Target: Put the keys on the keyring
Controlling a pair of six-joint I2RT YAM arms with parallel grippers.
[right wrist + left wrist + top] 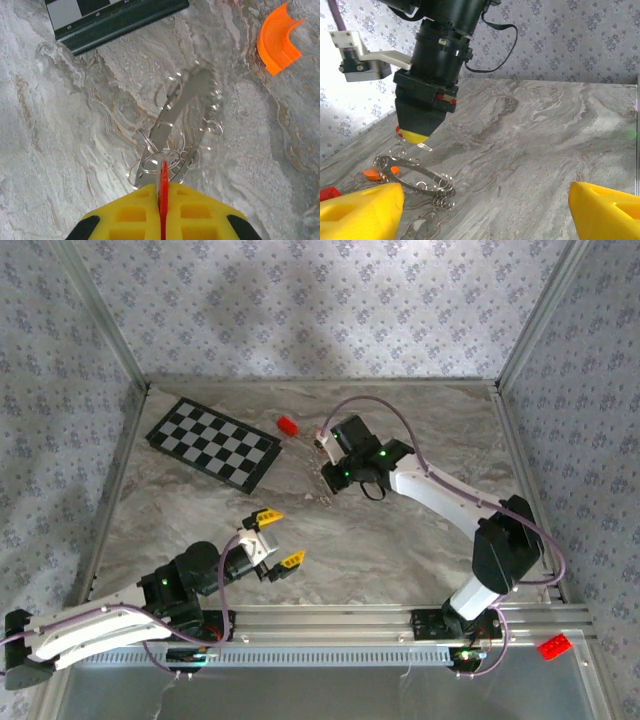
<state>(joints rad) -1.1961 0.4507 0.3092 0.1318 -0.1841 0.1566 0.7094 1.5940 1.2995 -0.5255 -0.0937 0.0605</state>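
My right gripper (163,189) is shut on a small key (164,176) with a red head, which stands edge-on between the yellow fingers. The key's thin silvery shaft points at the small rings on the near end of the keyring (186,102), a silvery loop lying flat on the marble table. In the left wrist view the right gripper (415,136) hovers just above the keyring (416,176), the shaft glinting below its tip. My left gripper (281,538) stands open near the front of the table, nothing between its yellow fingers (362,211).
A checkered board (212,442) lies at the back left, with a red toy brick (288,425) beside it. An orange curved block (278,40) sits behind the keyring. Another red brick (553,646) rests outside the frame at the front right.
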